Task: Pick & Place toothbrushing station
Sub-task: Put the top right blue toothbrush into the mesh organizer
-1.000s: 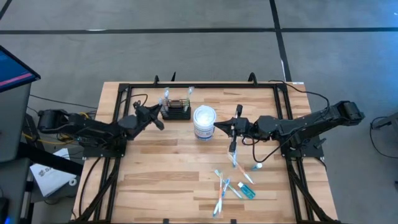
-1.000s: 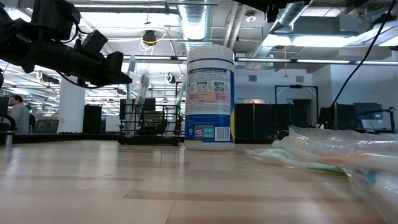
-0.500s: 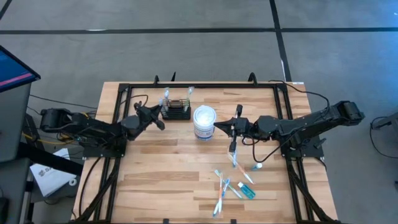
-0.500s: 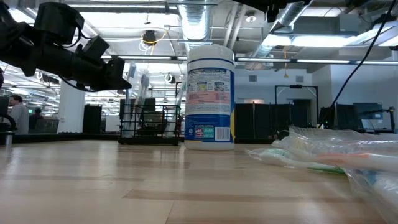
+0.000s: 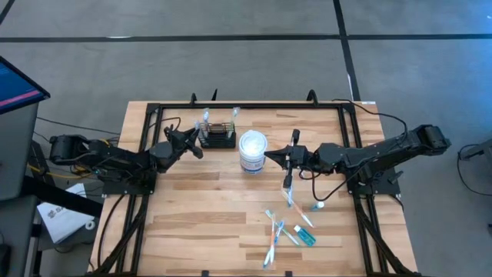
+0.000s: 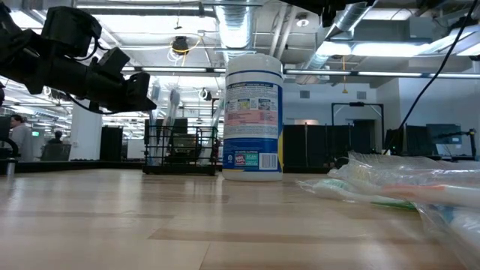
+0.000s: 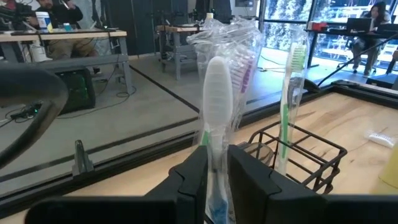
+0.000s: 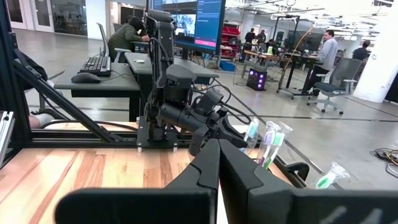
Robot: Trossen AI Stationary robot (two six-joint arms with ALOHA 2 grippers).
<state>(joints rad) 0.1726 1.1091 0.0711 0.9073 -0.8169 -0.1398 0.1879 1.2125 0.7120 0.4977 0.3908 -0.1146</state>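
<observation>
Left: your left hand (image 5: pixel 197 143) hovers just beside the toothbrushing station (image 5: pixel 218 136), a low black wire rack standing near the far edge of the table (image 5: pixel 200 208). In the left wrist view its fingers (image 7: pixel 194 180) stand slightly spread on either side of a wrapped white toothbrush (image 7: pixel 217 106), which stands upright at the near end of the rack (image 7: pixel 298 155); whether the pads touch the wrapper you cannot tell. A green toothbrush (image 7: pixel 292 93) already stands in the rack beside it. Judged from this, the step is a release: part the fingers evenly, draw straight back along the hand's own axis, and avoid dragging the crinkled wrapper, which could tip the brush or shift the light rack.

Centre: the white tub (image 5: pixel 252 151) stands just beside the rack; keep the withdrawing arm off it.

Right: your right hand (image 5: pixel 287 163) waits beyond the tub with fingers pressed together, pinching nothing. Nearer the front edge lie loose wrapped toothbrushes (image 5: pixel 277 231).

Surface and room: pale wood planks inside a black frame (image 5: pixel 246 105). Beyond, an open workshop with desks, monitors, ceiling ducts and seated people (image 8: pixel 134 34).
</observation>
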